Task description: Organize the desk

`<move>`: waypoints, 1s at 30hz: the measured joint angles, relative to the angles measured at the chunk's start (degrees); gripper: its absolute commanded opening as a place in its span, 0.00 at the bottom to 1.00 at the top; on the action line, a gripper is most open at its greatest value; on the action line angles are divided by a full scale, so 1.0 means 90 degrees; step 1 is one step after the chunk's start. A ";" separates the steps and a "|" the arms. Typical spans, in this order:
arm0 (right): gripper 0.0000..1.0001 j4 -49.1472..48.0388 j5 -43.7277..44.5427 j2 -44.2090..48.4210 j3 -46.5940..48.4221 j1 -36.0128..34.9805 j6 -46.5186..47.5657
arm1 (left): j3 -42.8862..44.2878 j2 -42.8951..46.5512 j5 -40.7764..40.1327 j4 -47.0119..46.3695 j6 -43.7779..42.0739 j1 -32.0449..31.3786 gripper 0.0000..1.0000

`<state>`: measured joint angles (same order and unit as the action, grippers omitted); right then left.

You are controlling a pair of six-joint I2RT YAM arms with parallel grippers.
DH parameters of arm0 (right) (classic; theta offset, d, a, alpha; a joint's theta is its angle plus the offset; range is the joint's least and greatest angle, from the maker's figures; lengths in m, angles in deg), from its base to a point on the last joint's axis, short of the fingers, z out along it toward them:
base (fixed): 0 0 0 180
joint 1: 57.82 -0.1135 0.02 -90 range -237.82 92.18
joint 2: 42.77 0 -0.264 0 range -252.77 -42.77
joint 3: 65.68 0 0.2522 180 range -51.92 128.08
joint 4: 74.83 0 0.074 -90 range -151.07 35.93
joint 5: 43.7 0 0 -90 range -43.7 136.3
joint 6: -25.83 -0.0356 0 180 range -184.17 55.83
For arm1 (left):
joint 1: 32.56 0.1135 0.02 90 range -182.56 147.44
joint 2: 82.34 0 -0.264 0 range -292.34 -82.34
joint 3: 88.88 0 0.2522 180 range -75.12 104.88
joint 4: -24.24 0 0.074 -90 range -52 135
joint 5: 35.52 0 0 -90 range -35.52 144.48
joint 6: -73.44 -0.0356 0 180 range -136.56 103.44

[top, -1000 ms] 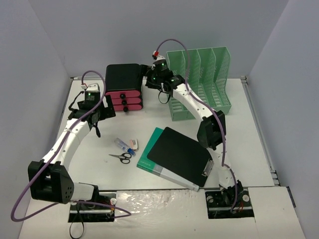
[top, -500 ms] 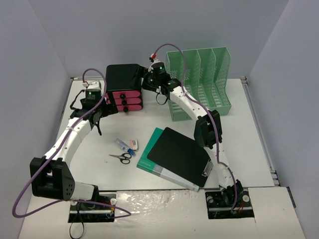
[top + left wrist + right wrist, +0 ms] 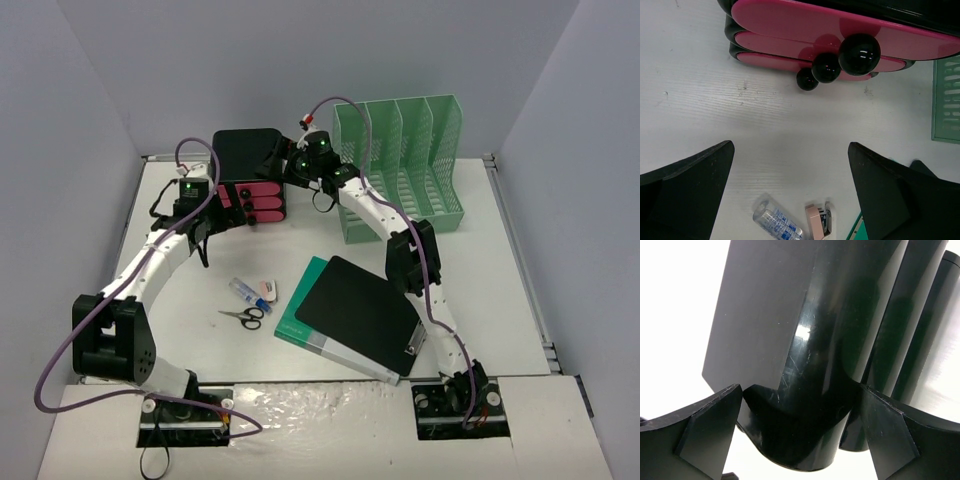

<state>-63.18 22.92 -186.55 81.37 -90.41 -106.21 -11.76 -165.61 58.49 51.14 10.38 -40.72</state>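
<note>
The desk (image 3: 490, 270) is a white tabletop between pale grey walls. A black drawer unit (image 3: 247, 158) with pink drawer fronts (image 3: 805, 25) and black knobs (image 3: 859, 54) stands at the back. My left gripper (image 3: 217, 205) hangs open and empty just in front of the unit's left side; in the left wrist view (image 3: 790, 150) it is above bare desk. My right gripper (image 3: 283, 168) is open at the unit's top right corner. In the right wrist view (image 3: 800, 395) that black corner (image 3: 805, 425) sits between the jaws.
A green file organizer (image 3: 405, 160) stands at the back right. A black clipboard (image 3: 360, 312) lies on a green book (image 3: 298, 318) in the middle. Scissors (image 3: 243, 317), a clear tube (image 3: 245, 292) and a small pink item (image 3: 268, 290) lie left of them.
My right gripper has moved left onto the drawer unit's corner. My left gripper has moved back and right, closer to the unit's front.
</note>
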 measured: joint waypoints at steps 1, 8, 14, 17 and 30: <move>0.93 -0.0023 -0.0024 -0.0009 0.0000 0.0002 -0.0012 | 0.0030 -0.0068 0.0049 -0.0005 0.0021 0.0000 0.97; 0.93 -0.0067 -0.0092 -0.0026 0.0000 0.0013 -0.0020 | 0.0334 -0.0301 0.0343 -0.0135 0.0078 0.0000 0.97; 0.92 -0.0085 -0.0189 -0.0037 0.0000 0.0042 -0.0020 | 0.0380 -0.0237 0.0393 -0.0395 0.0025 0.0012 0.97; 0.92 -0.0099 -0.0222 -0.0043 0.0000 0.0047 -0.0018 | 0.0486 -0.0319 0.0478 -0.0602 0.0020 0.0034 0.97; 0.92 -0.0132 -0.0362 -0.0048 -0.0019 0.0087 -0.0018 | 0.0499 -0.0853 0.0577 -0.1448 0.0113 0.0046 0.97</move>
<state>-64.37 19.66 -186.99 81.20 -89.62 -106.37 -7.27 -173.29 63.68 38.11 11.40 -40.30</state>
